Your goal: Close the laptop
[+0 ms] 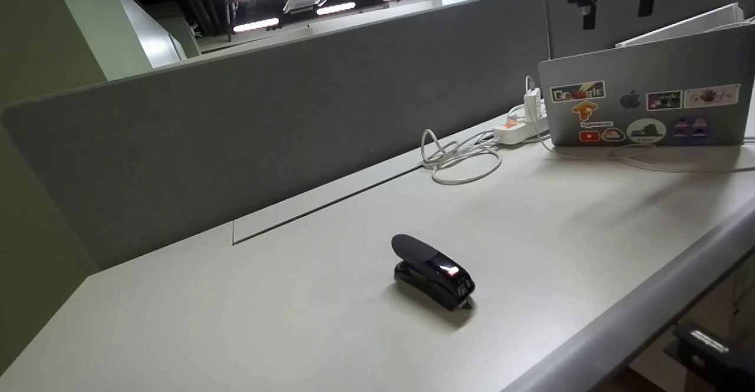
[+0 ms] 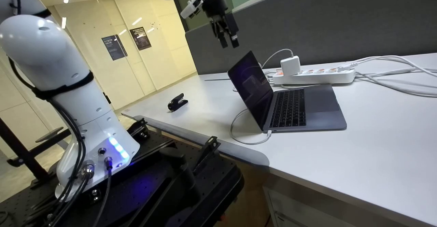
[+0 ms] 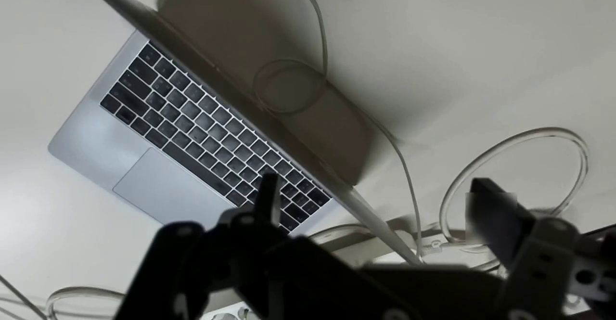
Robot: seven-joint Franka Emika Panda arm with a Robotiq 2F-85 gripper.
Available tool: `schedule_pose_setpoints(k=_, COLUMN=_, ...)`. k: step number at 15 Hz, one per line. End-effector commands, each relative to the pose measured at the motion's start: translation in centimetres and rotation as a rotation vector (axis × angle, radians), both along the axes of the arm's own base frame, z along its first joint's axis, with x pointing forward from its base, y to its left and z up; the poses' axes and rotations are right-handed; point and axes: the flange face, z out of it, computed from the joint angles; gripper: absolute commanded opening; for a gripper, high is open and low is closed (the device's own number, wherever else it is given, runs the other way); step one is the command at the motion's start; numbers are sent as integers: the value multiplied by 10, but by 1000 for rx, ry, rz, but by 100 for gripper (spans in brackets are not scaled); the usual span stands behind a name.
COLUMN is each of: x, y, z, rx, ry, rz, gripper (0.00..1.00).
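While the laptop [image 1: 644, 85] stands open on the counter [image 1: 283, 315], the hand [image 1: 617, 17] hangs above it, spread wide and gripping nothing.
In an exterior view the stickered lid [image 1: 657, 115] stands at the right, the hand above it at upper right. In an exterior view the screen [image 2: 251, 83] rises right of centre; a white cable [image 2: 251, 143] enters the near side, probably for charging, which would explain the spot beside the power strip [image 2: 315, 78]. The hand, top centre, sits near the lid's top edge but apart, likely placed to tip it onto the keyboard [image 2: 290, 107]. In the wrist view the lid slants from upper left to lower right, passing between the parted fingers [image 3: 266, 197]; neither appears to touch it.
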Motion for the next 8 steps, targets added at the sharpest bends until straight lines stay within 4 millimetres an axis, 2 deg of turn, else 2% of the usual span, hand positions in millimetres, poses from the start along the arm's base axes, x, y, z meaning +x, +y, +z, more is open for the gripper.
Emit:
schedule_pose_setpoints(k=1, x=-2, y=10, z=-16, rx=-37, ry=2, rz=-57, gripper=100)
schedule_pose_setpoints(k=8, x=-8, y=21, z=-45, rx=-59, ry=58, rz=-100, gripper=100)
